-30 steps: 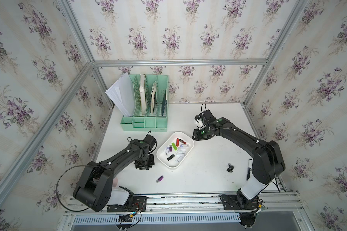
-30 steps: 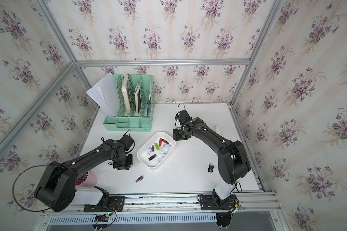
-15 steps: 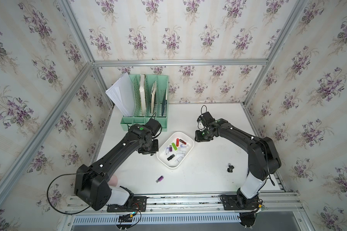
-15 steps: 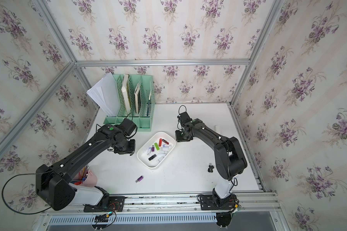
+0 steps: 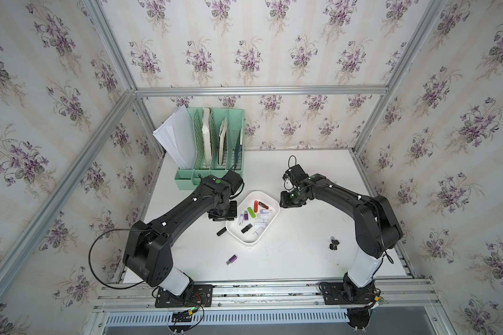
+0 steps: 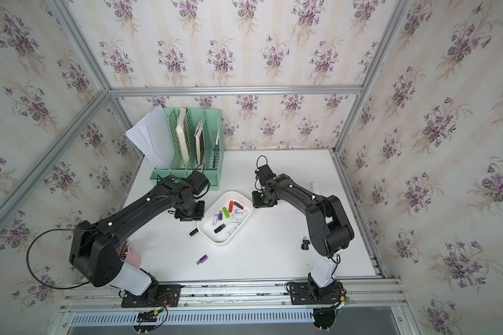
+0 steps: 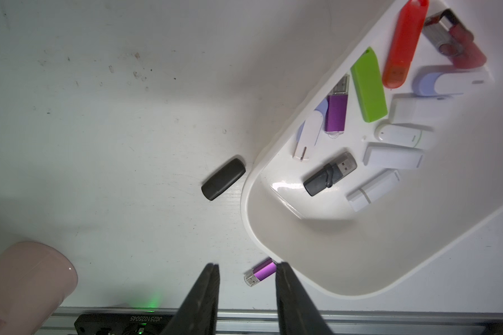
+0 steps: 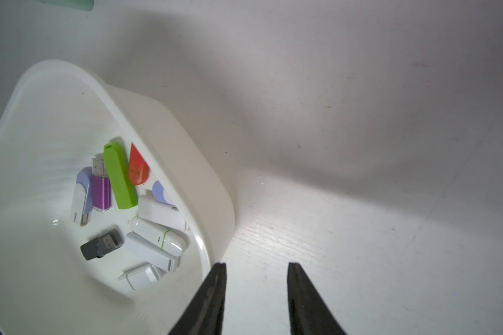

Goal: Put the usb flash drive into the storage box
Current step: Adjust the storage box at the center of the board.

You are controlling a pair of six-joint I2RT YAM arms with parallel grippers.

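Two drives lie outside the box (image 5: 248,238): a black drive (image 5: 221,231) just beside its left wall, and a purple drive (image 5: 231,259) well apart from it, toward the table's (image 5: 302,261) front edge. Either could be next, but I judge the black one likelier because it is nearest. It lies a short way toward the front edge from the left gripper (image 7: 246,266), with its long axis slanting up to the box wall, so the jaws would probably need to turn to close across it. The left gripper's fingers stand apart with nothing between them. The purple drive merely shows past their tips in the left wrist view. The right gripper (image 8: 256,264), also apart and empty, hangs by the box's far right corner, farther from both drives. In both top views each wrist hides its own fingers. One small dark object (image 5: 334,243) toward the right edge is too small to name.
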